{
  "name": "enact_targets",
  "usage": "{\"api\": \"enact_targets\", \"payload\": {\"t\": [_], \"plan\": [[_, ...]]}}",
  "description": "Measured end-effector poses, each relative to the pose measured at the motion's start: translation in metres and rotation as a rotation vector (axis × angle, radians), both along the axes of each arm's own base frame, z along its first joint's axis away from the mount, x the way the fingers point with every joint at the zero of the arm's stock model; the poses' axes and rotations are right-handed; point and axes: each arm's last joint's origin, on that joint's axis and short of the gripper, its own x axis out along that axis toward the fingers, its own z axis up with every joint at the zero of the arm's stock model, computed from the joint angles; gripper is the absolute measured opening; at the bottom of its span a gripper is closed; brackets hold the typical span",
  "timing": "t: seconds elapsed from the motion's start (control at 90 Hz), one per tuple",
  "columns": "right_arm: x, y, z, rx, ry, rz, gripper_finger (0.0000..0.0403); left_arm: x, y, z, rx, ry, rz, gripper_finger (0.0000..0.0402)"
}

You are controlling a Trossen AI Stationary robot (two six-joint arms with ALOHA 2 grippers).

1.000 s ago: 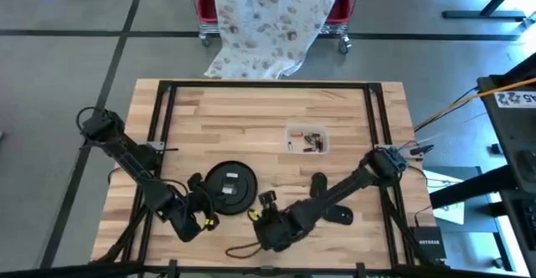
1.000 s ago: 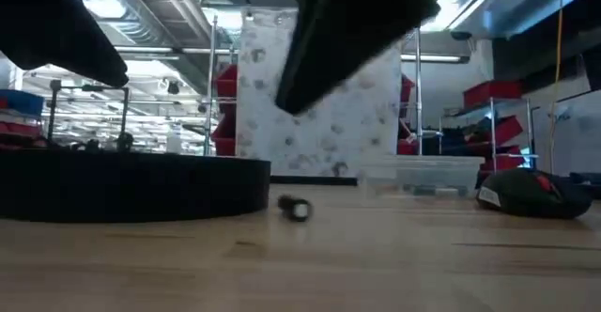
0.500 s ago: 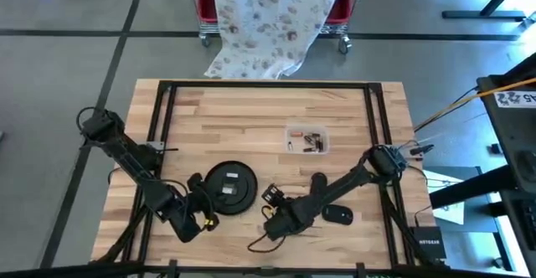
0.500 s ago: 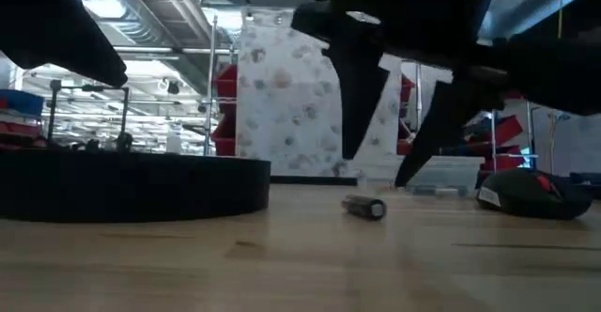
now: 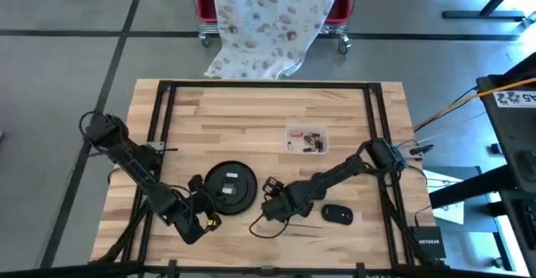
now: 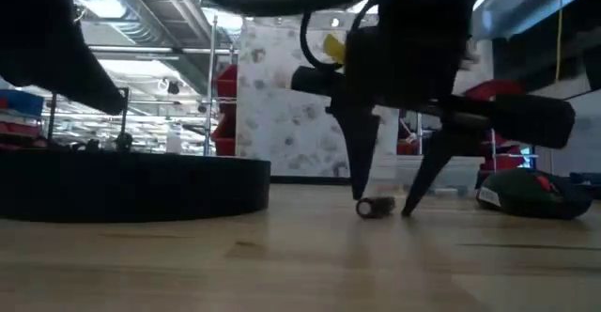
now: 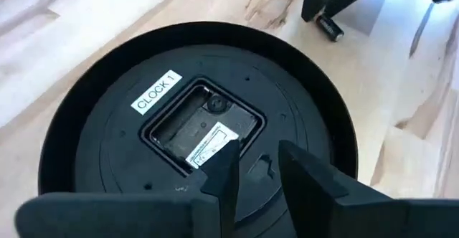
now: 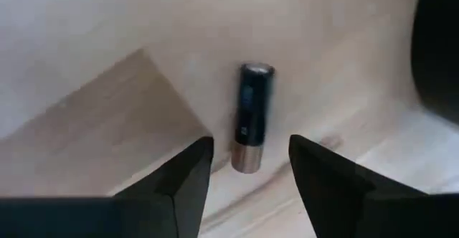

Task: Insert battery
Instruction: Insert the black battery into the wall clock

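Overhead inspection places the right claw (image 5: 270, 187) just beside the face-down wall clock (image 5: 230, 186) on the wooden desk (image 5: 251, 119), nearer the loose cell than the left claw (image 5: 198, 196), which sits at the clock's other edge with fingers narrowly parted. At desk level the AA battery (image 6: 376, 207) lies flat on the wood between the right claw's spread fingers (image 6: 362, 166), shelving and red bins beyond. Right wrist camera shows the battery's long axis running straight ahead between the fingers, so I judge closing would pinch it across its width.
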Motion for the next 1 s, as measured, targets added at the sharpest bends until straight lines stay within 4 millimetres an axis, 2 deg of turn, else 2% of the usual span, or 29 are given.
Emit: {"api": "enact_targets", "payload": {"t": [0.211,0.378,0.489,0.544,0.633,0.711,0.8,1.0], "plan": [[0.001,-0.007,-0.006,0.117,-0.014,-0.281,0.0110,0.001,-0.001,-0.001,-0.005,-0.002,0.000,0.0082],[-0.004,-0.009,-0.013,0.174,-0.002,-0.373,0.0026,0.001,-0.002,0.000,-0.012,-0.009,-0.003,0.0082],[-0.005,-0.008,-0.008,0.166,-0.039,-0.432,0.0021,-0.001,-0.004,0.000,-0.017,0.005,-0.017,0.0082],[-0.005,-0.007,0.001,0.172,-0.074,-0.455,0.0021,-0.003,-0.006,0.007,-0.018,0.016,-0.021,0.0080],[-0.004,-0.008,0.019,0.189,-0.138,-0.493,0.0019,-0.005,-0.009,0.030,-0.027,0.004,-0.016,0.0069],[0.005,-0.011,0.051,0.249,-0.257,-0.557,0.0019,-0.009,-0.005,0.044,-0.012,0.023,0.020,0.0054],[0.021,-0.023,0.084,0.332,-0.382,-0.644,0.0018,-0.015,0.007,0.046,0.016,0.089,0.101,0.0037],[0.049,-0.058,0.085,0.497,-0.403,-0.792,0.0017,-0.025,0.039,0.022,-0.039,0.297,0.318,0.0009]]}}
